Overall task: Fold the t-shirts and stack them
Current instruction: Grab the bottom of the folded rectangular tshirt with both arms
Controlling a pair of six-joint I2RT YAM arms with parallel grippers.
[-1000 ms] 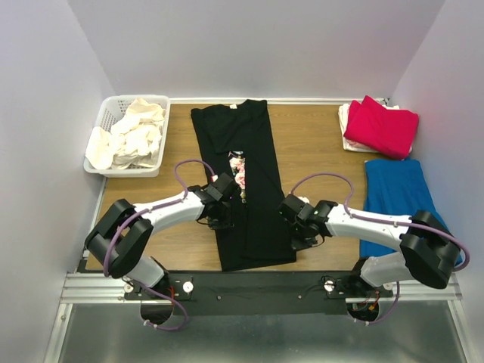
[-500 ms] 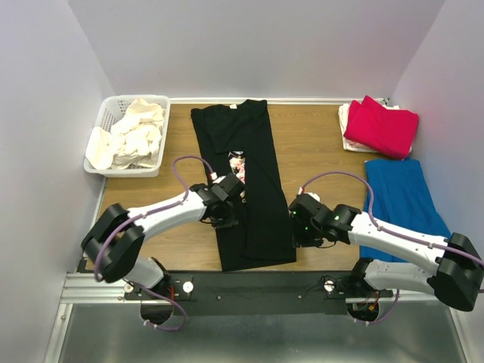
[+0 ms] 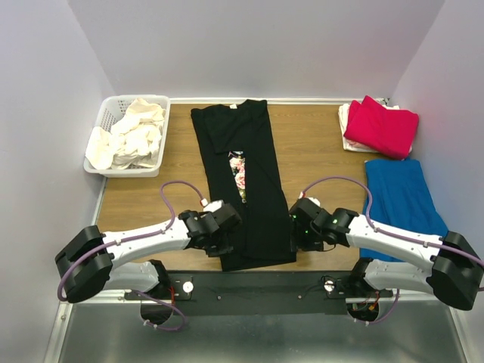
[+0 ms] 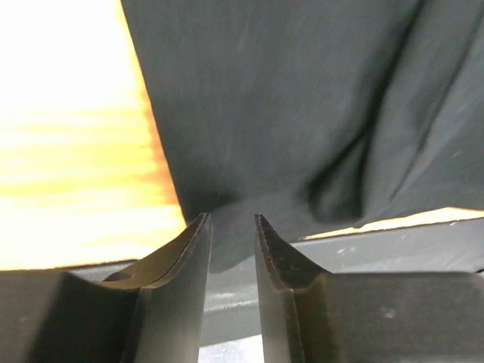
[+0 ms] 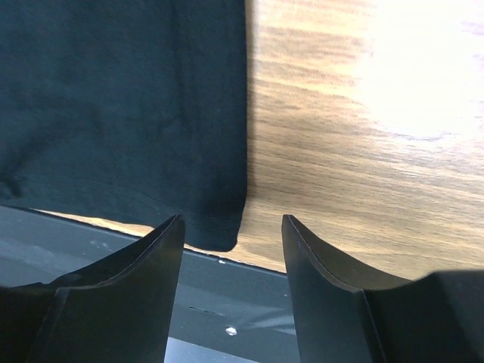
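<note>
The black t-shirt (image 3: 246, 204) lies folded into a long strip down the middle of the table, its rose print (image 3: 238, 172) showing. My left gripper (image 3: 224, 243) is at the shirt's near left corner. In the left wrist view its jaws (image 4: 231, 218) stand a narrow gap apart, with the black hem (image 4: 227, 242) at the tips. My right gripper (image 3: 299, 236) is at the near right corner. It is part open (image 5: 232, 218) over the hem corner (image 5: 215, 231). A red t-shirt (image 3: 380, 125) lies on a cream one (image 3: 346, 117) at the back right.
A white lattice basket (image 3: 106, 113) at the back left holds crumpled cream shirts (image 3: 132, 136). A blue cloth (image 3: 401, 200) lies on the right side. The table's near edge and the metal rail (image 3: 249, 286) run just below both grippers.
My left gripper has moved down the shirt's left edge from beside the print to the near left corner. My right gripper has stayed at the near right corner.
</note>
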